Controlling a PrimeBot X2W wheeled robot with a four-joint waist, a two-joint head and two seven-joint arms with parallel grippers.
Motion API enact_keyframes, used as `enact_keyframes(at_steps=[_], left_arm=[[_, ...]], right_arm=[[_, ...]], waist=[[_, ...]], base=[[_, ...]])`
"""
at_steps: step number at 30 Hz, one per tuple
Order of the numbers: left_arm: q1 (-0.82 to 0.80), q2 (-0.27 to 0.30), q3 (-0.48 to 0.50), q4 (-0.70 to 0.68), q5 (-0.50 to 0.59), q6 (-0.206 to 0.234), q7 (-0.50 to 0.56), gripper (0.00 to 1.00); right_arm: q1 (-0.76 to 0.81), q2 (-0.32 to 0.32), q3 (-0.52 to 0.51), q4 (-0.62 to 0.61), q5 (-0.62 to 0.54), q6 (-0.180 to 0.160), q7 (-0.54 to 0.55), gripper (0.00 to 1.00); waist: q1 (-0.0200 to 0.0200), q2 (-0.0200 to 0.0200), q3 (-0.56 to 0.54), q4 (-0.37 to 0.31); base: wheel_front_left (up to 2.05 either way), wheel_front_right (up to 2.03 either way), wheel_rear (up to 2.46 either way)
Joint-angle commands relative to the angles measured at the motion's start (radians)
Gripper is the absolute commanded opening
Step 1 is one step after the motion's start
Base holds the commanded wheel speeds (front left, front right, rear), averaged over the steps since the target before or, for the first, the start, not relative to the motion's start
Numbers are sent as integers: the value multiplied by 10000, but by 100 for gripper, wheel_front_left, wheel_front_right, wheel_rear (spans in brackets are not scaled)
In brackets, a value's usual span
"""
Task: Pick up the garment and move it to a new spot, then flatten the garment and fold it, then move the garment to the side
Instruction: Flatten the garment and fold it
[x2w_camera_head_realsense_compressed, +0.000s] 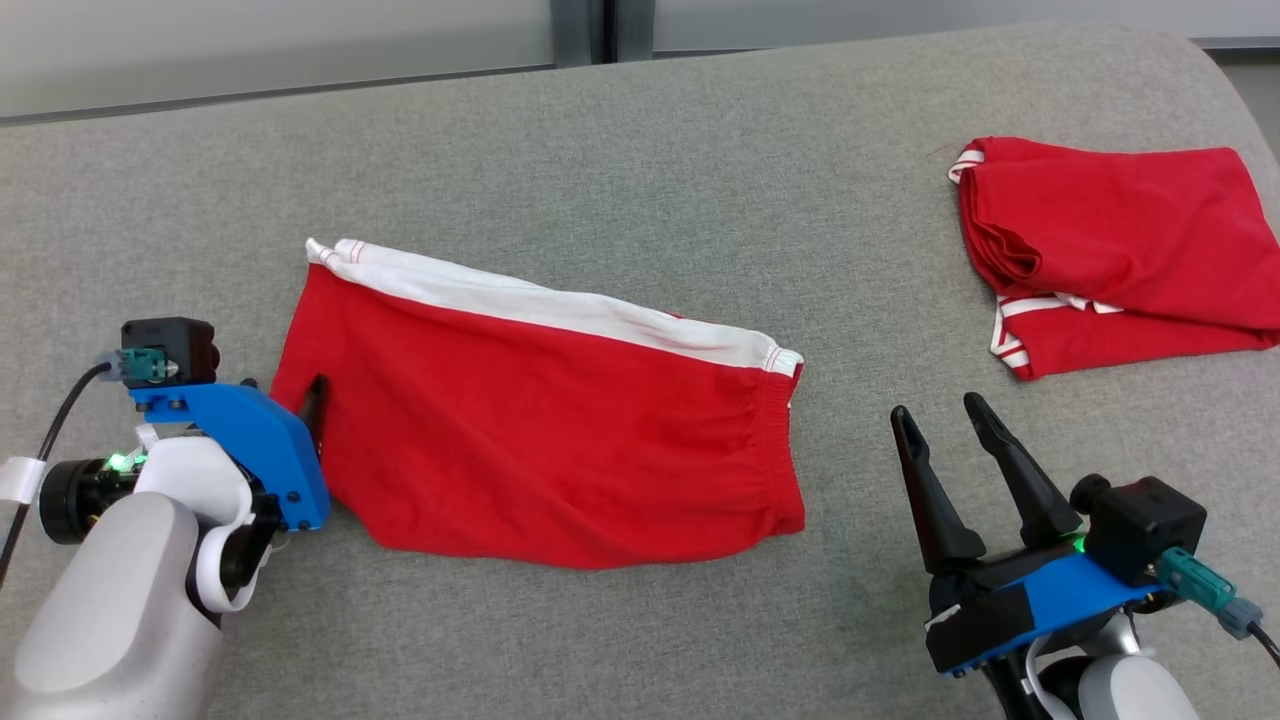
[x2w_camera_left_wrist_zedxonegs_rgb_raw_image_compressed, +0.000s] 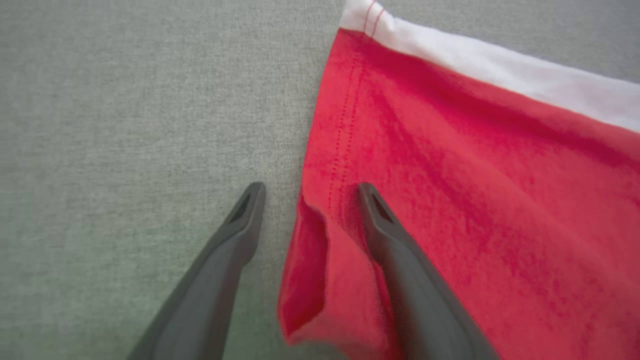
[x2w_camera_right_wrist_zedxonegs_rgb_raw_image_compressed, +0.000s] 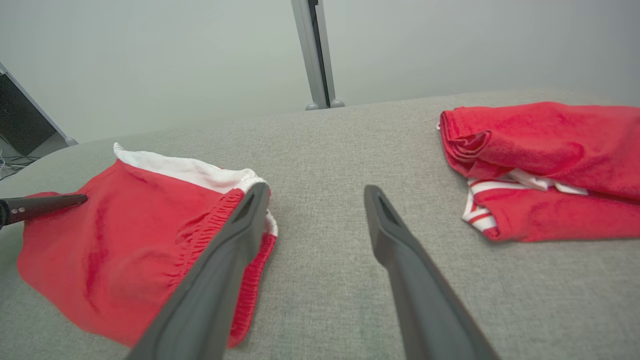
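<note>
Here, red cloth shorts with a white band (x2w_camera_head_realsense_compressed: 540, 440), presumably limp and light, lie flat on the grey fabric surface (x2w_camera_head_realsense_compressed: 640, 150). The left gripper (x2w_camera_left_wrist_zedxonegs_rgb_raw_image_compressed: 311, 187), jaws wide, straddles their edge, a likely pinch-point. The right gripper (x2w_camera_head_realsense_compressed: 938, 408) is wide and empty nearby.

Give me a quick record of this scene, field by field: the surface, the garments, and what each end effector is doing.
Surface: grey fabric surface
Centre garment: red shorts, lying flat, white band along the far edge
Second garment: folded red garment, far right, apart from the shorts
Left side: left end effector open, straddling the shorts' left edge, not gripping
Right side: right end effector open, over bare surface right of the shorts, holding nothing
</note>
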Motion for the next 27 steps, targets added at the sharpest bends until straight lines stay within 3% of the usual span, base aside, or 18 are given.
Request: enact_keyframes(at_steps=[1, 9, 10, 11, 12, 13, 27], left_arm=[[-111, -3, 38, 75, -125, -23, 90, 100], [-64, -172, -287, 265, -530, -591, 778, 98], [-61, -174, -314, 255, -562, -644, 823, 78], [-65, -194, -323, 247, -608, -674, 875, 45], [-80, -196, -335, 232, -623, -705, 893, 32], [-93, -197, -349, 225, -626, -731, 900, 0], [233, -175, -11, -582, -875, -684, -61, 0]], right_arm=[[-30, -11, -4, -44, 77, 2, 16, 100], [-220, -11, 49, -41, 92, 2, -45, 100], [-246, -11, 61, -45, 108, 2, -63, 100], [-261, -11, 76, -45, 114, 2, -83, 100], [-263, -11, 85, -21, 126, 2, -105, 100], [-266, -11, 92, 9, 127, 2, -117, 100], [-423, -11, -104, 244, 54, 2, -391, 100]], waist=[[-1, 0, 36, -28], [-1, 0, 159, -163], [-1, 0, 171, -177], [-1, 0, 186, -188], [-1, 0, 200, -194], [-1, 0, 212, -198], [-1, 0, -12, 88]], base=[[0, 0, 0], [0, 0, 0], [0, 0, 0], [0, 0, 0], [0, 0, 0], [0, 0, 0], [0, 0, 0]])
